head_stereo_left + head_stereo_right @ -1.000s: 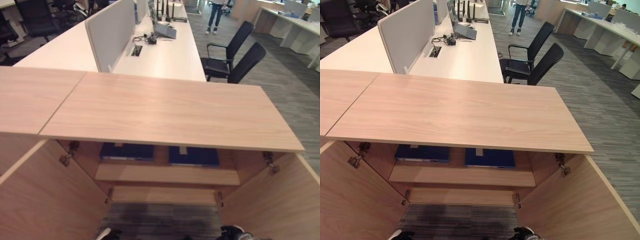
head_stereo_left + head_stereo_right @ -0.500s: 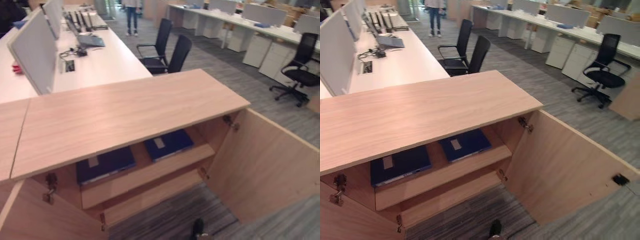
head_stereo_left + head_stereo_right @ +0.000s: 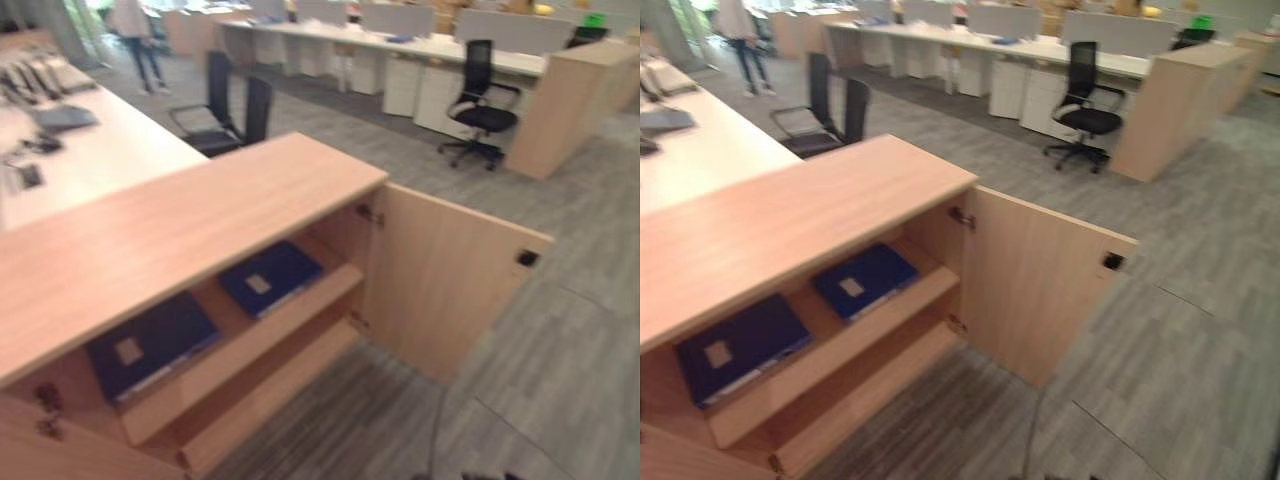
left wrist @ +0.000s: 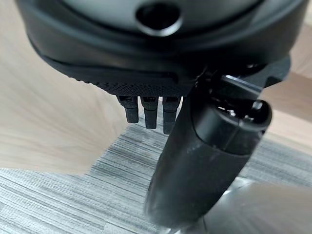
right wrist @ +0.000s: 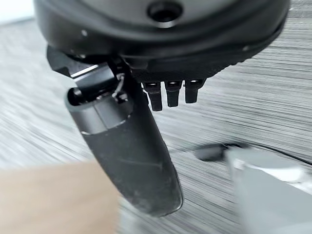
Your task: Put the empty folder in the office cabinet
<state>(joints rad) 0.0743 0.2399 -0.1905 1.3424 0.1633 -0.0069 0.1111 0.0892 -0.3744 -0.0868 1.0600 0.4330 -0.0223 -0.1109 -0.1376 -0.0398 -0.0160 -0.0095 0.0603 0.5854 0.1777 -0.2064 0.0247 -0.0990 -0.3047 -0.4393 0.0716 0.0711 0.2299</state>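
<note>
both dark hands, left and right, hang released and empty beside the open light-wood office cabinet with two flat navy folders shelved, so next calls for reaching to the open right door.

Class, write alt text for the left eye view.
An open wooden cabinet holds two dark blue folders flat on its upper shelf, its right door swung open over grey carpet. Office chairs and desks stand behind.
</note>
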